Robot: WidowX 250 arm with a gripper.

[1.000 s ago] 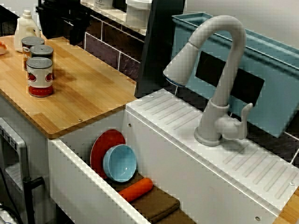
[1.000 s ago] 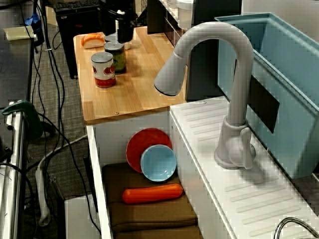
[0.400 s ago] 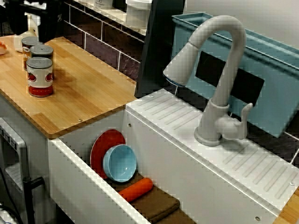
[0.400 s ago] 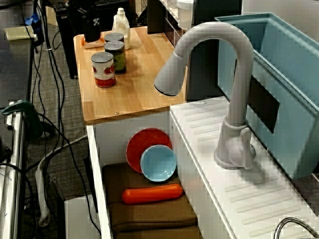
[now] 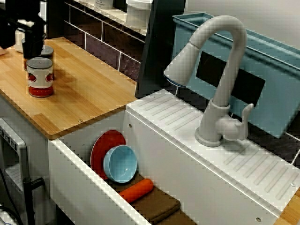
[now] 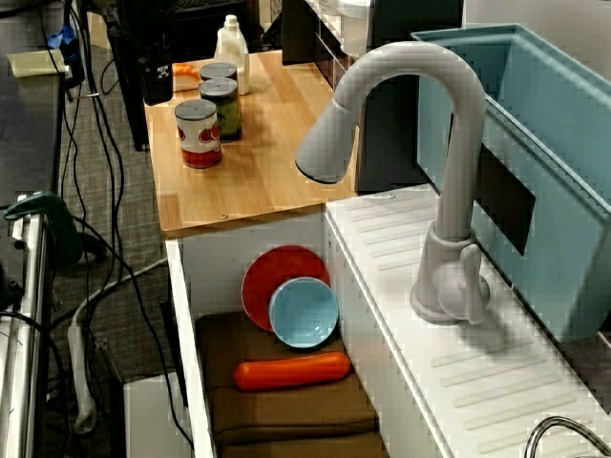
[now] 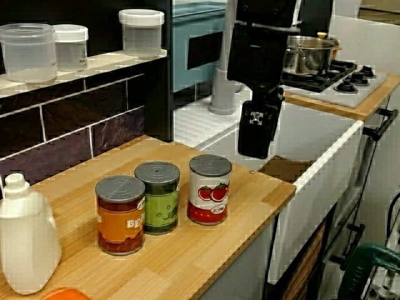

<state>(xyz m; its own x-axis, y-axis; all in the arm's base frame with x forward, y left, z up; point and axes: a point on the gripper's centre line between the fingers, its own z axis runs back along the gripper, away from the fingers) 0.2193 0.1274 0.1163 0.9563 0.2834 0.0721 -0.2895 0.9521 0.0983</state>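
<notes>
Table-end view: the black hand [image 7: 256,134] hangs in the air, and it is open. The tomato can [image 7: 210,189] stands on the table [image 7: 187,262] below it, a little aside.

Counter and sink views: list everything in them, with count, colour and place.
cans: 3, red, green and orange labels, in a row on the counter
bottle: 1, white, counter end beside the cans
jars: 3, clear, on the shelf
plate: 1, red, leaning in the sink
bowl: 1, light blue, against the plate
carrot: 1, orange, on the cloth
cloth: 1, brown, sink floor
tap: 1, grey, behind the sink
bin: 1, blue, behind the tap
pot: 1, steel, on the stove
end effector: 1, black, above the counter near the cans
</notes>
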